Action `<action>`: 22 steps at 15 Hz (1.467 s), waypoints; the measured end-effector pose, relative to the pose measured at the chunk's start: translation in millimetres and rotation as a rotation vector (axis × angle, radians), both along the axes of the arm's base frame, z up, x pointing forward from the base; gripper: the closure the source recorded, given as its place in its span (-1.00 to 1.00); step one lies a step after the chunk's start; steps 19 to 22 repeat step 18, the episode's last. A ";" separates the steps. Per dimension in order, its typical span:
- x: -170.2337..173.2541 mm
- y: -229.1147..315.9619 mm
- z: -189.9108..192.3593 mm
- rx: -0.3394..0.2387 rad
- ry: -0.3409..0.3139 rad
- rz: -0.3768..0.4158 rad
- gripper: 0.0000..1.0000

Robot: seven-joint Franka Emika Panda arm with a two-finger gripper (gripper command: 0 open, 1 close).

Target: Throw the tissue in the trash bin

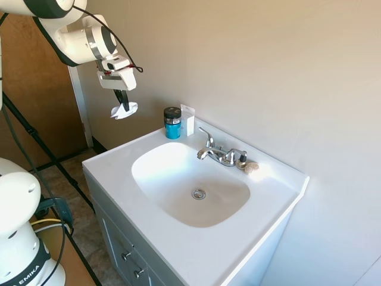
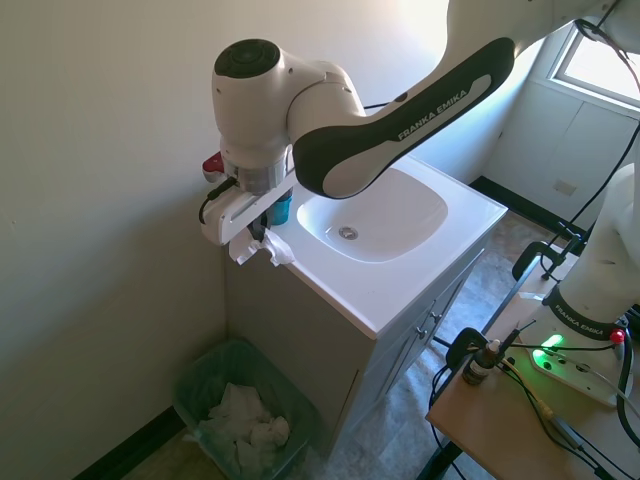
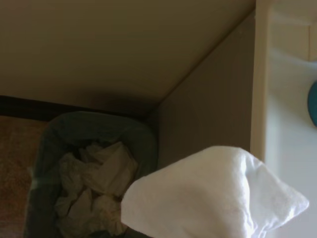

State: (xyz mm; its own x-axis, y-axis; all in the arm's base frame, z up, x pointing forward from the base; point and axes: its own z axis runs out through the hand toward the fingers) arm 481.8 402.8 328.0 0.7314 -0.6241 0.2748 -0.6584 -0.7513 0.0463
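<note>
My gripper is shut on the tissue, a small crumpled white paper that hangs from the fingers in the air, just off the vanity's end next to the wall. From the other side, the tissue hangs high above the trash bin. The wrist view looks straight down: the tissue fills the near part, and the green trash bin stands on the floor below, holding crumpled white paper.
A white vanity top with sink and chrome faucet stands beside the bin. On its back corner are a blue jar and a white card. A small beige lump lies by the faucet. The wall is close behind the gripper.
</note>
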 end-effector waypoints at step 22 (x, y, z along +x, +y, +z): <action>2.4 0.8 -11.9 -0.040 0.018 -0.008 -1.00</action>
